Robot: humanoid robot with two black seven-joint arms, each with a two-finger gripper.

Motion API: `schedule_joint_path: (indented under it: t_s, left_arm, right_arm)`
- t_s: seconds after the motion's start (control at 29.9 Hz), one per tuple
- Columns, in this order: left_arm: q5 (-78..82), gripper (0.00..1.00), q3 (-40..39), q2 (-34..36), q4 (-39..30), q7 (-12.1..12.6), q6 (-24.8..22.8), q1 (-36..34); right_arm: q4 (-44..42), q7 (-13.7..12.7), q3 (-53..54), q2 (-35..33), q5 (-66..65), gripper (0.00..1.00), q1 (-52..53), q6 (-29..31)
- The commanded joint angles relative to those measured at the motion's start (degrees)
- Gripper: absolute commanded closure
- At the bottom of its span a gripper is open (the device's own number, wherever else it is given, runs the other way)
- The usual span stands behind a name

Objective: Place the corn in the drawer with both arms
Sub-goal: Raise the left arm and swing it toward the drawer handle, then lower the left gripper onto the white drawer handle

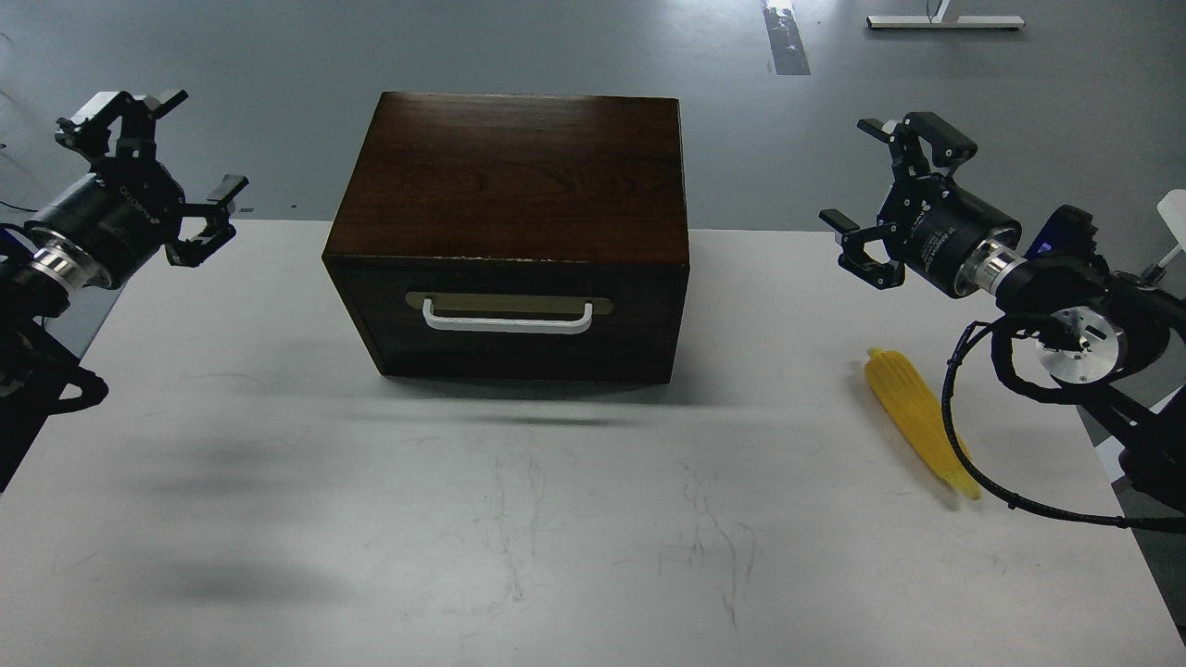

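The dark wooden cabinet (512, 199) stands at the back middle of the white table. Its drawer (508, 320) is closed, with a brass plate and a white bar handle (507, 321) on the front. The yellow corn (917, 419) lies on the table at the right, pointed end toward me, partly behind a black cable. My left gripper (153, 157) is open and empty, raised at the far left, well away from the cabinet. My right gripper (889, 199) is open and empty, raised at the right, above and behind the corn.
The white table (463, 519) has scuff marks in front of the cabinet. A black cable (973, 463) loops from my right arm down over the table by the corn. The table's right edge is close to the corn. Grey floor lies behind.
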Motion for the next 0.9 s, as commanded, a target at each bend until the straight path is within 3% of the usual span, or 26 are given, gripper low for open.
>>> schedule_joint_path:
  t_s: [0.0,0.23,0.33,0.37,0.43,0.64,0.87]
  left_arm:
    - [14.58,0.01,-0.14,2.93,-0.81,-9.86,2.16,-4.34]
    - [24.89,0.01,0.22,9.79,-7.65,-9.95,4.01,-12.08]
    - [38.4,0.01,0.3,12.17,-17.14,-9.95,11.46,-15.16]
    - [44.18,0.01,0.48,12.87,-20.64,-9.95,16.62,-15.69]
    - [47.57,0.01,0.48,13.49,-24.09,-9.95,19.04,-15.87]
    - [49.77,0.01,0.48,16.83,-36.21,-9.95,12.11,-17.97]
    - [78.64,0.01,2.4,15.95,-41.59,-9.95,11.48,-22.11]
  right_arm:
    - [-0.09,0.07,-0.16,0.0,-0.02,0.0,0.0,0.01]
    - [-0.35,-0.02,-0.25,-0.43,-0.02,0.0,-0.09,0.01]
    - [-0.35,-0.02,-0.33,-0.61,-0.02,0.0,-0.09,0.01]
    - [-0.44,-0.02,-0.33,-0.87,-0.02,0.0,-0.09,0.01]
    - [-0.44,-0.02,-0.33,-0.87,-0.02,0.0,-0.09,0.01]
    - [-0.44,-0.02,-0.33,-1.05,-0.02,0.0,-0.09,0.01]
    - [-0.44,-0.02,-0.33,-2.54,-0.02,0.0,-0.44,0.01]
